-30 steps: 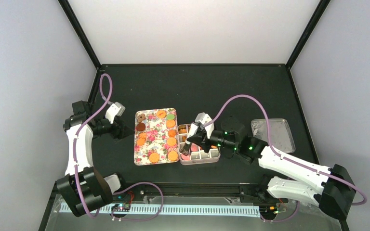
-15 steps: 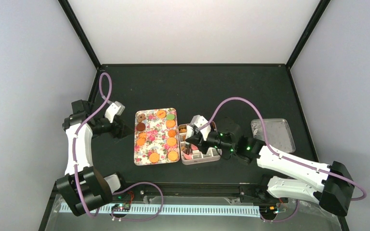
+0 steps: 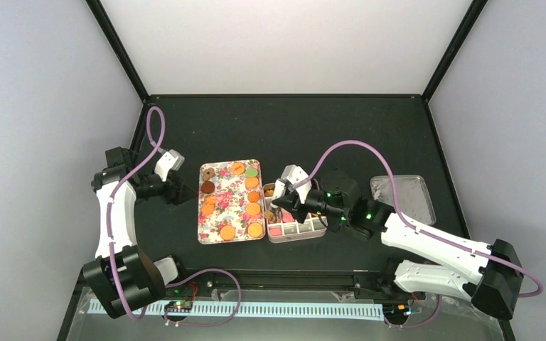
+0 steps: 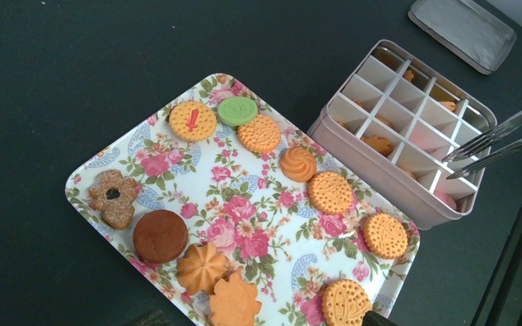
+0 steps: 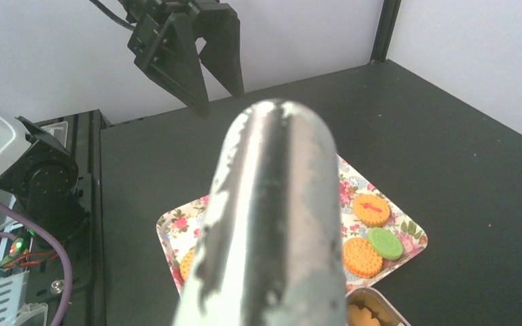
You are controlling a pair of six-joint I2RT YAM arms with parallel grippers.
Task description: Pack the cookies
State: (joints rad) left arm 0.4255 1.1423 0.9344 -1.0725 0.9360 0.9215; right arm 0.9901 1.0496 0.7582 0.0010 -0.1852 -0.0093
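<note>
Shifted since the earlier frame: the right arm, which has carried its tongs a little from the near end of the compartment box toward the middle; all else lies as it did. Left to right: the left tool (image 5: 217, 95) hangs released, fingers spread on nothing, beside the left edge of the floral tray (image 4: 258, 231) on the dark desk (image 3: 291, 128). Most of the cookies (image 4: 329, 192) are on this tray: orange-golden rounds, one green, one brown, a few flower and swirl shapes. Touching the tray's right edge stands the compartment box (image 4: 374, 180), with orange and pink cookies in several cells and others bare. Above it, the right tool (image 3: 289, 199) is clenched on the metal tongs (image 4: 499, 129); the tines stand slightly parted over the box with nothing visible between them. This suggests a delivery just finished, with the next pick due at the tray. Packing appears under halfway. Farther right, well apart, lies the metal lid (image 3: 402, 197).
</note>
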